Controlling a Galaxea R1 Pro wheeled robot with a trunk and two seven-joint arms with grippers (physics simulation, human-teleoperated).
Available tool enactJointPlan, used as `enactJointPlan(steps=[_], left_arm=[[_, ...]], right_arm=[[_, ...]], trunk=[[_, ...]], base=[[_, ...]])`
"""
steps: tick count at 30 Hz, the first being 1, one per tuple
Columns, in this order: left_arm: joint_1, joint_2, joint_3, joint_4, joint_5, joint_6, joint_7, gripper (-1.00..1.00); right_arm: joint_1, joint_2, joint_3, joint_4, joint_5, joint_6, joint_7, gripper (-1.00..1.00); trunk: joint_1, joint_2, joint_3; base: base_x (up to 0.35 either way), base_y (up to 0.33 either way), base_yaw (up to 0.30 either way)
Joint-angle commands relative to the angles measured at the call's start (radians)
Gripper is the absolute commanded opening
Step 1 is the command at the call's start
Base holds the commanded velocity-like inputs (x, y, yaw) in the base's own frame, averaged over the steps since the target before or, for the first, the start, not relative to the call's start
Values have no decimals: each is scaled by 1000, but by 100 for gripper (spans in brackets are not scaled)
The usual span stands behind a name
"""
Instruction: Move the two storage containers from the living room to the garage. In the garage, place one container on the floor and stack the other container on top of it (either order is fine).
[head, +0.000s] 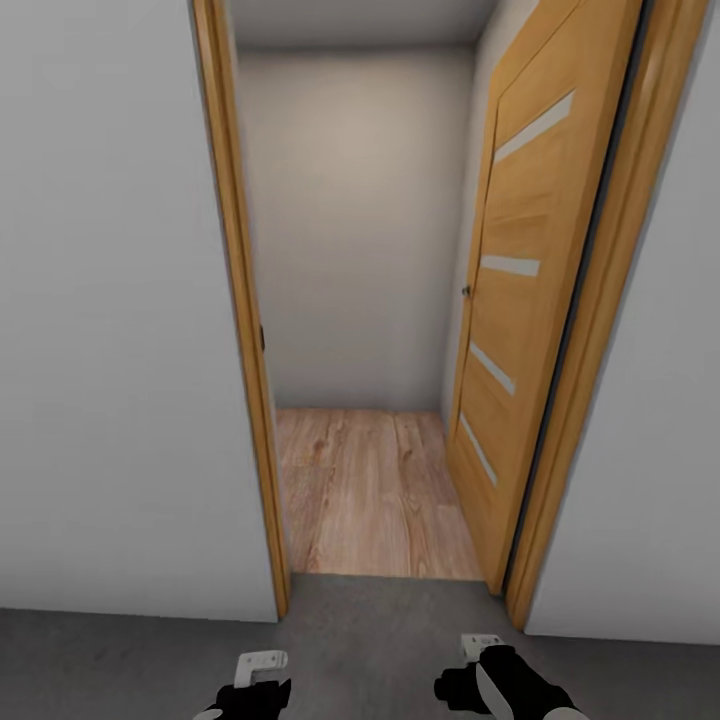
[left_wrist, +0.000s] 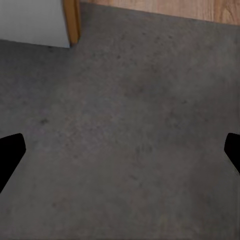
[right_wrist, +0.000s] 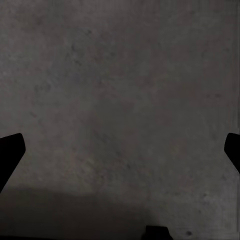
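Observation:
The two storage containers are out of view. I stand on the garage's dark grey concrete floor (head: 380, 625), facing an open doorway. My left gripper (head: 252, 688) and right gripper (head: 488, 672) hang low at the head view's bottom edge. The left wrist view looks down on the floor (left_wrist: 130, 115), with the left gripper (left_wrist: 120, 155) open, its dark fingertips (left_wrist: 10, 150) far apart and nothing between them. Over the same concrete (right_wrist: 120, 90), the right gripper (right_wrist: 120, 155) is likewise open and empty.
The wooden door with glass strips (head: 520, 330) is swung open on the right of the doorway. A wooden door frame (head: 245, 330) borders pale grey walls (head: 110, 350). Beyond the threshold lies light wood-plank floor (head: 370, 490), ending at a plain wall.

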Motion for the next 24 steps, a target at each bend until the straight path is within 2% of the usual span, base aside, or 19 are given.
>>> enactJointPlan(steps=[1,12,19,24], left_arm=[[-1,0,-7,1,10,-4,0,100],[-1,0,-7,1,10,-4,0,100],[-1,0,-7,1,10,-4,0,100],[-1,1,-7,1,10,-5,-1,100]], right_arm=[[0,0,-4,-2,3,6,3,100],[0,0,-4,-2,3,6,3,100],[0,0,-4,-2,3,6,3,100],[0,0,-4,-2,3,6,3,100]], trunk=[[0,0,-1],[0,0,-1],[0,0,-1],[0,0,-1]], base=[[243,-152,163],[303,-101,50],[298,-176,56],[150,-85,32]])
